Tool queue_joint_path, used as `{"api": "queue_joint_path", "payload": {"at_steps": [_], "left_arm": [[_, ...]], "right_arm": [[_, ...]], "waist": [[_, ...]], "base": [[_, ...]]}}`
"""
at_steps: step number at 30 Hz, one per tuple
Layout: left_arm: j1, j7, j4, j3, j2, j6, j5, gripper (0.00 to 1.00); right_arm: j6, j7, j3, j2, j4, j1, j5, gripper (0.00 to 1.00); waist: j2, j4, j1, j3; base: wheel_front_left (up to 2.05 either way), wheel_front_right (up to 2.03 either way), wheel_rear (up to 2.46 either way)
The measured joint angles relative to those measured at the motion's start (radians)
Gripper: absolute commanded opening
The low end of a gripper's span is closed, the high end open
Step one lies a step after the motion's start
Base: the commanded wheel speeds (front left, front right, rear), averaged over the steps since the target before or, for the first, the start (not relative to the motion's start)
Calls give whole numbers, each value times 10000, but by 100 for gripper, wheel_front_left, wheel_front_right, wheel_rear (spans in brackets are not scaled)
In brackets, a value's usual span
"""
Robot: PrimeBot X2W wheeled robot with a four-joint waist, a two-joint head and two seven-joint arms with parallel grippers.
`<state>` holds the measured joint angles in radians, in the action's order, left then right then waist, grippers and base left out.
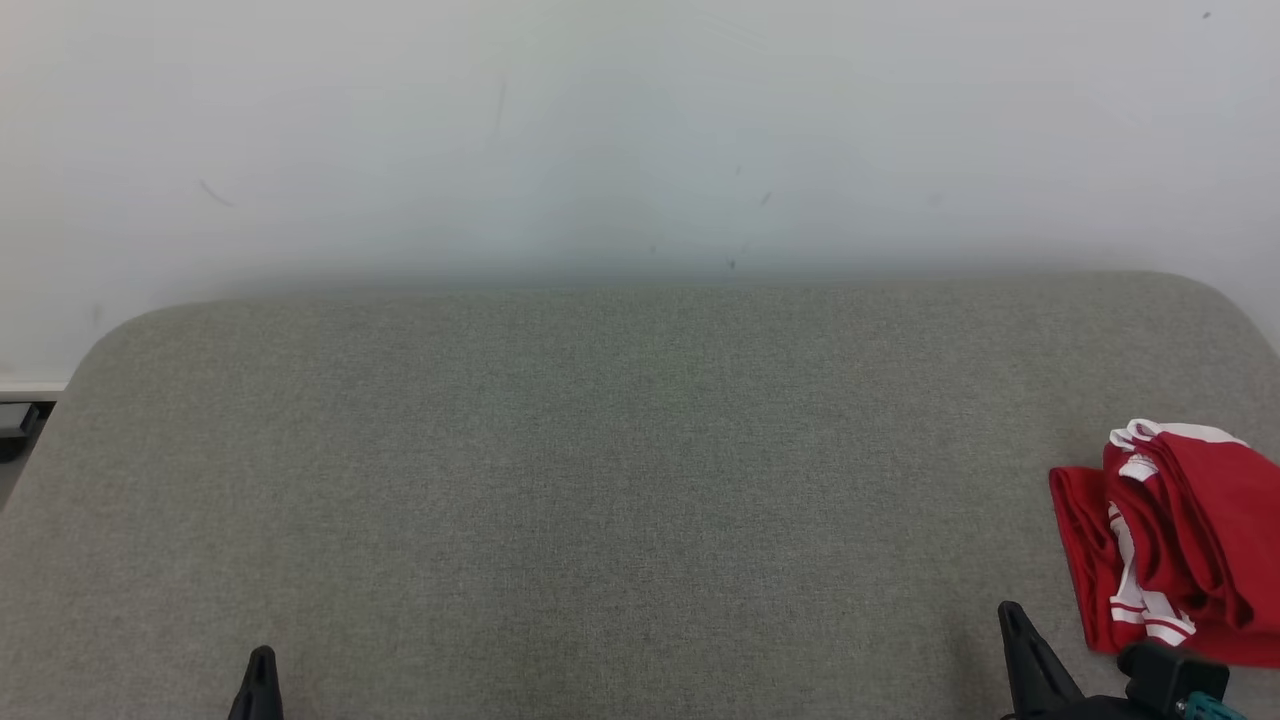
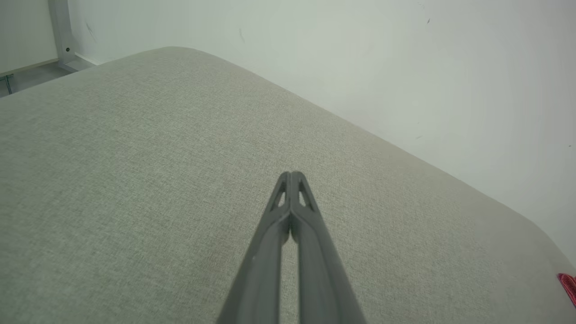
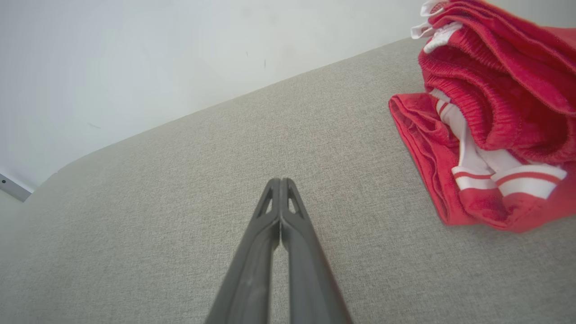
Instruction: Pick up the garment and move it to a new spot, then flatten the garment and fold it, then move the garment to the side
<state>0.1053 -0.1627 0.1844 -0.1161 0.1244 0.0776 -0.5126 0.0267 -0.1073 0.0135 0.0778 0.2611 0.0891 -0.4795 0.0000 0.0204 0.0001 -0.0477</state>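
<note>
From the head view, the garment (image 1: 1180, 540) lies folded in a layered stack at the right edge of the desk (image 1: 600, 480). It is red cloth with white striped trim and a gathered waistband. The right claw (image 1: 1012, 620) sits just beside it at the lower right. The left claw (image 1: 262, 680) is well apart at the lower left. The desk is covered in grey woven fabric with rounded far corners, and it stands against a plain pale wall (image 1: 600, 130) with a few faint scuffs.

In the left wrist view, the left claw (image 2: 291, 175) is clenched on nothing, its tips pressed together above bare grey fabric. A red sliver of the garment (image 2: 568, 285) shows at the far right edge.

In the right wrist view, the right claw (image 3: 280, 182) is likewise clenched and grasps nothing. The garment (image 3: 495, 112) lies to its upper right in red folds with white bands, apart from the tips.
</note>
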Motion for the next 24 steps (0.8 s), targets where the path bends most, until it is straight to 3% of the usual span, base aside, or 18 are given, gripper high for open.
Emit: {"api": "queue_joint_path", "payload": {"at_steps": [24], "left_arm": [[-532, 832, 314, 598, -247, -531, -3080, 0]], "right_arm": [[272, 650, -435, -117, 134, -466, -3214, 0]], "waist": [[1, -60, 0, 139]], "base": [[0, 0, 0]]}}
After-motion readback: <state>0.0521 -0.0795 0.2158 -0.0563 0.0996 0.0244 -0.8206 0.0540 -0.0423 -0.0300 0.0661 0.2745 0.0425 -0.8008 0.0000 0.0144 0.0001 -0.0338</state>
